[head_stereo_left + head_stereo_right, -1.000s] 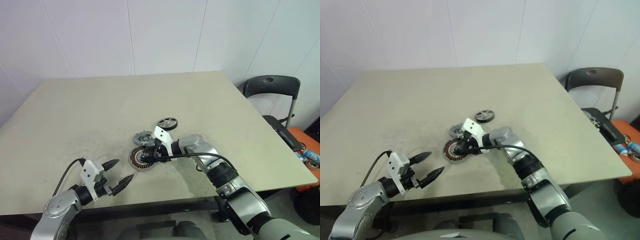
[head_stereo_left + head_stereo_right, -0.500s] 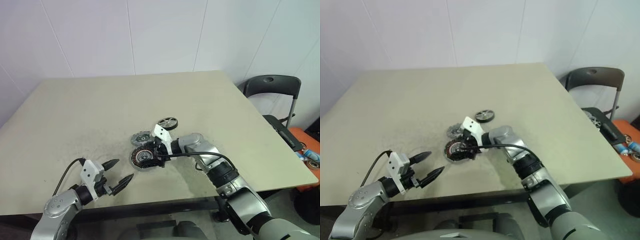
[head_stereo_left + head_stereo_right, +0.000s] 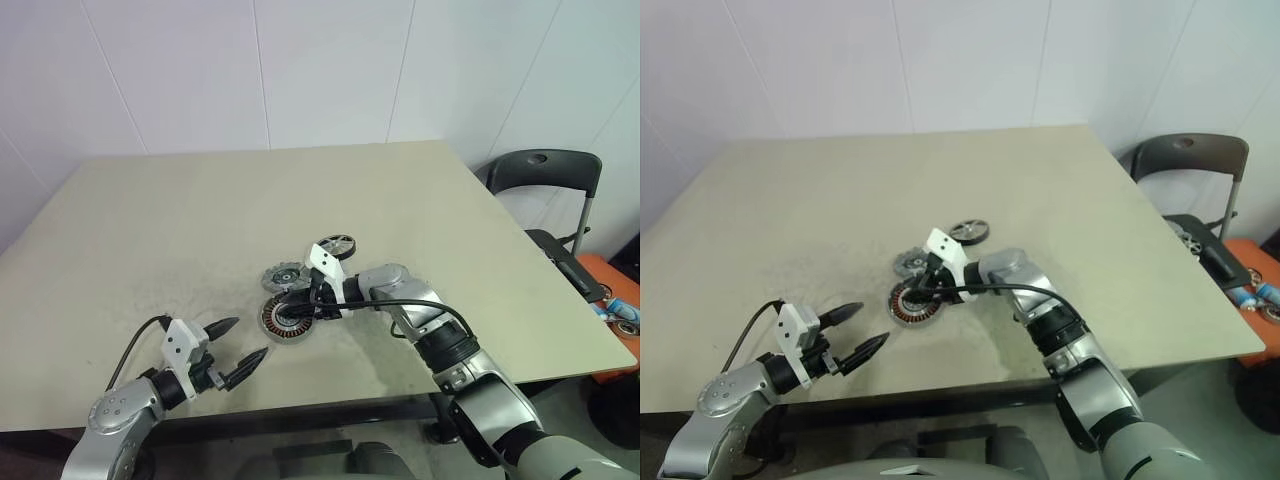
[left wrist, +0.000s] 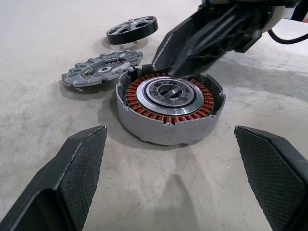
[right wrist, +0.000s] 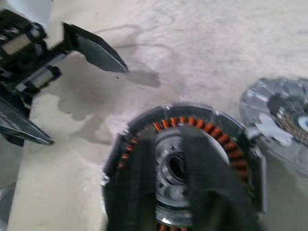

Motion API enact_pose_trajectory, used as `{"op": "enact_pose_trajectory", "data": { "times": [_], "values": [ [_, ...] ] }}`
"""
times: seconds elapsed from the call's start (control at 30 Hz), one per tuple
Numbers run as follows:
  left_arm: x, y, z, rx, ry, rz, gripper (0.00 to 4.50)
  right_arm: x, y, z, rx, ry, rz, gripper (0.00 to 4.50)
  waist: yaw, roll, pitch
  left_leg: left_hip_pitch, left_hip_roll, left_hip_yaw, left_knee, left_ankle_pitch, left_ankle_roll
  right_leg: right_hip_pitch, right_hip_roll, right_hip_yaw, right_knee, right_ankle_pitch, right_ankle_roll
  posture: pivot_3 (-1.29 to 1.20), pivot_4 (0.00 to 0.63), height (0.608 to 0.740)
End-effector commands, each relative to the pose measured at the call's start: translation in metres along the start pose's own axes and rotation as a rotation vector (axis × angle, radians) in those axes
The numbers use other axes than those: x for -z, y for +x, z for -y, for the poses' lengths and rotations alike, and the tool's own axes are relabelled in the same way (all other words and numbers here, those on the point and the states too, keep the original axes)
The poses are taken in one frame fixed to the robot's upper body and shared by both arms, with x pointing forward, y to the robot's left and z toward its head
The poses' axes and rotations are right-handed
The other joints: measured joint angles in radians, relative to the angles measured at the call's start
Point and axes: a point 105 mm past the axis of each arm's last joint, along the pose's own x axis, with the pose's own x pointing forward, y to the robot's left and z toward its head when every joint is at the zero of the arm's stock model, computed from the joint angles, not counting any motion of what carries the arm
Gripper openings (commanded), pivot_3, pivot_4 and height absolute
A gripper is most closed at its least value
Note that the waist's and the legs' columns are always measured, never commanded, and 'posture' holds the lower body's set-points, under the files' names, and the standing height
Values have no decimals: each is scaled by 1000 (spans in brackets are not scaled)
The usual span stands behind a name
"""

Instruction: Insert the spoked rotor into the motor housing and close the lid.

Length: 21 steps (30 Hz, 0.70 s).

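The motor housing (image 4: 171, 98) lies flat on the table with its copper windings and silver hub facing up. Just behind it lies the notched lid (image 4: 98, 72), and the black-rimmed spoked rotor (image 4: 132, 30) sits farther back. My right gripper (image 3: 294, 307) hangs over the housing's far rim, its fingers (image 4: 192, 43) still a little apart and closing, with nothing between them. My left gripper (image 3: 246, 340) stands open near the table's front edge, a short way in front of the housing and apart from it, fingers (image 4: 77, 163) spread wide.
The beige table (image 3: 200, 220) reaches back to a white wall. A black chair (image 3: 545, 175) stands past the table's right edge, with an orange object (image 3: 620, 285) beside it on the floor.
My right gripper's fingers came closer together over the housing. The housing lay flat half a second ago and still does. My left arm has kept still.
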Motion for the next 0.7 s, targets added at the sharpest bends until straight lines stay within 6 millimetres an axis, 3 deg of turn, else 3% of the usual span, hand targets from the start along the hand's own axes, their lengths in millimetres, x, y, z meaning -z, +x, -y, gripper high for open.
{"op": "enact_pose_trajectory", "data": {
  "times": [0.03, 0.2, 0.37, 0.5, 0.7],
  "values": [
    [-11, 3, 3, 25, 42, 25, 4500, -9, -2, 6, 26, -19, 20, 26, 0, 0, 0, 0, 0, 0, 0, 0, 0, 0, 0, 0, 0, 0, 0, 0, 0, 740],
    [-11, 3, 3, 26, 43, 26, 4500, 11, -2, 2, -3, -17, -45, 26, 0, 0, 0, -1, 0, 0, -1, 0, 0, -1, 0, 0, -1, 0, 0, 0, 0, 740],
    [-11, 3, 3, 25, 42, 25, 4500, 19, -2, -4, -39, -5, -57, 26, -1, 0, 0, -1, 0, 0, -1, 0, 0, -1, 0, 0, -1, 0, 0, 0, 0, 740],
    [-11, 3, 3, 25, 40, 25, 4500, 17, -2, -5, -39, -7, -49, 26, -1, 0, 0, 0, 0, 0, -1, 0, 0, 0, 0, 0, -1, 0, 0, 0, 0, 740],
    [-11, 3, 4, 25, 39, 26, 4500, -5, -4, -3, -36, 3, 50, 26, 0, 1, 0, -1, 0, 0, -1, 0, 0, -1, 0, 0, -1, 0, 0, 0, 0, 740]
  ]
}}
